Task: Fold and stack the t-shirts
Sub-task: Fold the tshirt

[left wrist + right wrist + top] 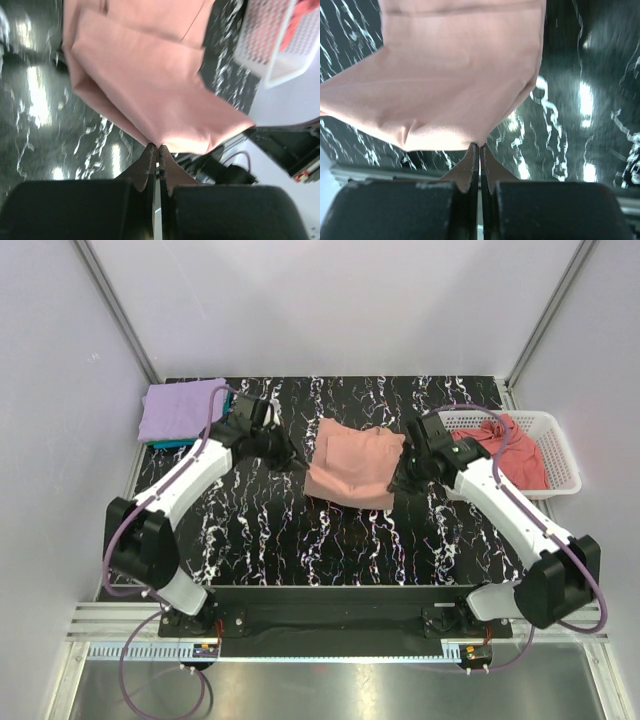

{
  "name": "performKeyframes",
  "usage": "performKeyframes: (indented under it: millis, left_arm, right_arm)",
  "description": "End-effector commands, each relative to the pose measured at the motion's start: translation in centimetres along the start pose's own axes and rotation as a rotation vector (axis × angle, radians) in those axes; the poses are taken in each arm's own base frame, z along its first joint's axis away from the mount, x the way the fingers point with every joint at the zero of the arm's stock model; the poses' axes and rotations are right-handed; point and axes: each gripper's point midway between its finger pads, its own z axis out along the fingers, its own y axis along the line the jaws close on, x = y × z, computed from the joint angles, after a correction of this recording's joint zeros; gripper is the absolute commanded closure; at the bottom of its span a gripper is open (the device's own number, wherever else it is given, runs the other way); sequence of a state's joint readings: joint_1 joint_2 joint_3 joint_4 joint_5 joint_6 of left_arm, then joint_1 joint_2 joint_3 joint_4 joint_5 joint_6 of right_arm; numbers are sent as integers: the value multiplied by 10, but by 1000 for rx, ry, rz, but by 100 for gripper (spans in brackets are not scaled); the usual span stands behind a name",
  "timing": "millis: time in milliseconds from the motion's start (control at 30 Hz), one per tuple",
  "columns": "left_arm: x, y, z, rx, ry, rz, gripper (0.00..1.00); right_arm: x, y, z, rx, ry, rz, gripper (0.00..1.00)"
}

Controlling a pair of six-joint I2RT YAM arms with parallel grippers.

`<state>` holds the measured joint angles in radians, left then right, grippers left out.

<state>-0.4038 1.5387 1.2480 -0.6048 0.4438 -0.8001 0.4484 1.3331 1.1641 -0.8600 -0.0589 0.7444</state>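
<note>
A soft salmon-pink cloth t-shirt (pixel 355 465), partly folded, lies at the middle of the black marbled bench (pixel 260 530). The left gripper (pixel 297 462) pinches its left edge, fingers clenched on the cloth. The right gripper (pixel 397 483) is clamped on its near right corner. A folded lavender-purple t-shirt (pixel 180 412) sits on a teal t-shirt (pixel 165 445) at the far left corner. A rose-pink t-shirt (pixel 505 445) fills the white plastic lattice basket (pixel 560 485) at the right edge.

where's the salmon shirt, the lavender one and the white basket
salmon-pink t-shirt (pixel 355 465): top external view, middle of the cloth.
lavender t-shirt (pixel 180 412): top external view, its upper face, far left corner.
white lattice basket (pixel 566 452): top external view, its right rim.
</note>
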Motion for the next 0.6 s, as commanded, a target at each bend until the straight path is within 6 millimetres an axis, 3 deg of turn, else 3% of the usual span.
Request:
performKeyframes:
  millis: [0, 67, 100, 133, 300, 333, 433, 567]
  left_arm:
    - [-37, -17, 0, 26, -52, 23, 100]
    - [-51, -20, 4, 39, -63, 14, 100]
    - [-63, -32, 1, 64, -87, 26, 100]
    - [-70, -28, 12, 50, -80, 14, 100]
    - [-112, -60, 25, 146, -138, 45, 100]
    - [-118, -57, 38, 136, -131, 31, 100]
    - [-137, -70, 45, 174, -146, 25, 100]
    - [-166, -70, 62, 194, -182, 4, 100]
  right_arm:
    - [-41, 3, -5, 52, -89, -53, 100]
    - [-65, 6, -9, 34, -123, -29, 100]
    - [-80, 8, -6, 29, -145, -27, 100]
    - [-89, 7, -6, 15, -146, -19, 100]
    - [-120, 13, 14, -9, -126, -49, 100]
    - [-123, 16, 16, -18, -128, -58, 100]
    - [-142, 18, 24, -19, -136, -58, 100]
    - [-166, 16, 44, -11, -140, -45, 100]
